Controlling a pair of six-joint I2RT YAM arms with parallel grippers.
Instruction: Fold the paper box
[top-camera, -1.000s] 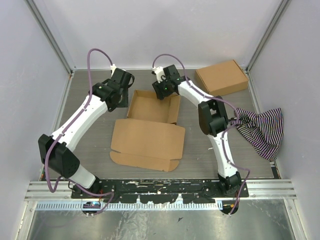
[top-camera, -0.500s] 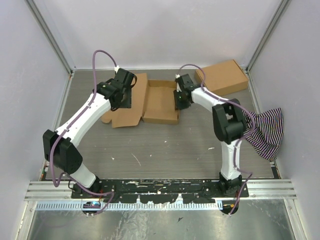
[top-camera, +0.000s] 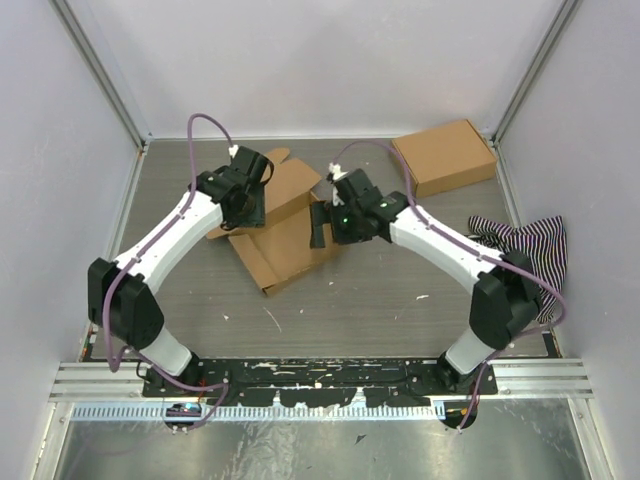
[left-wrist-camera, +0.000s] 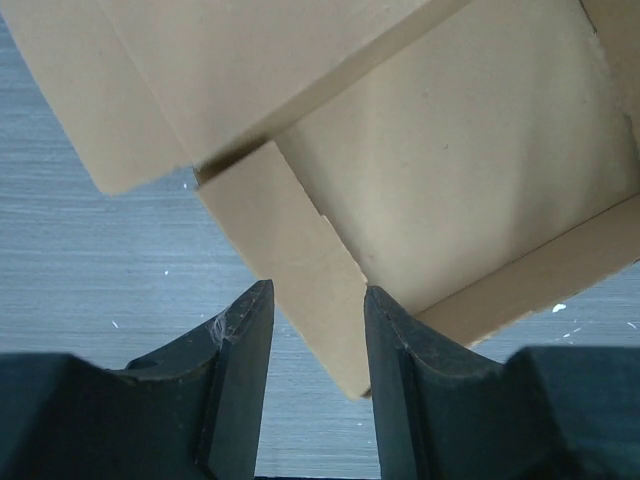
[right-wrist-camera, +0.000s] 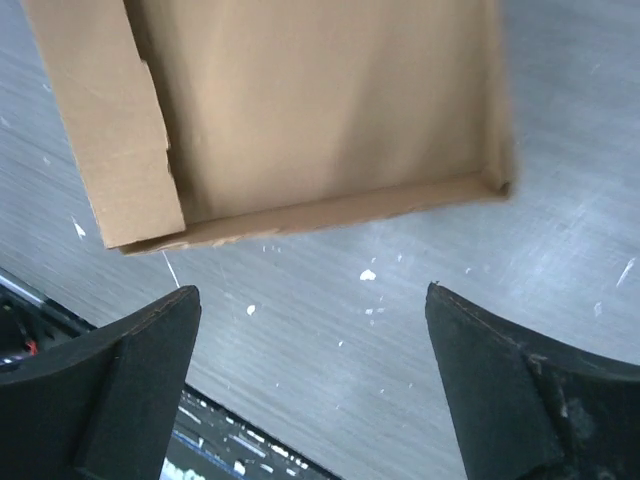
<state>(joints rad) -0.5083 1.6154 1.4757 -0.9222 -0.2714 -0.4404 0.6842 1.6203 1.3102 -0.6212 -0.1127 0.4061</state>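
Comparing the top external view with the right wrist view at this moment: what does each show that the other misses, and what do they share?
Only the top external view shows both arms whole, the left gripper at the paper box, the flat carton at the far right and the striped cloth by the right wall.
Only the right wrist view shows the right gripper wide open with nothing between its fingers, plus the box's low side wall close up and white specks on the table.
Both show the paper box lying on the grey table.
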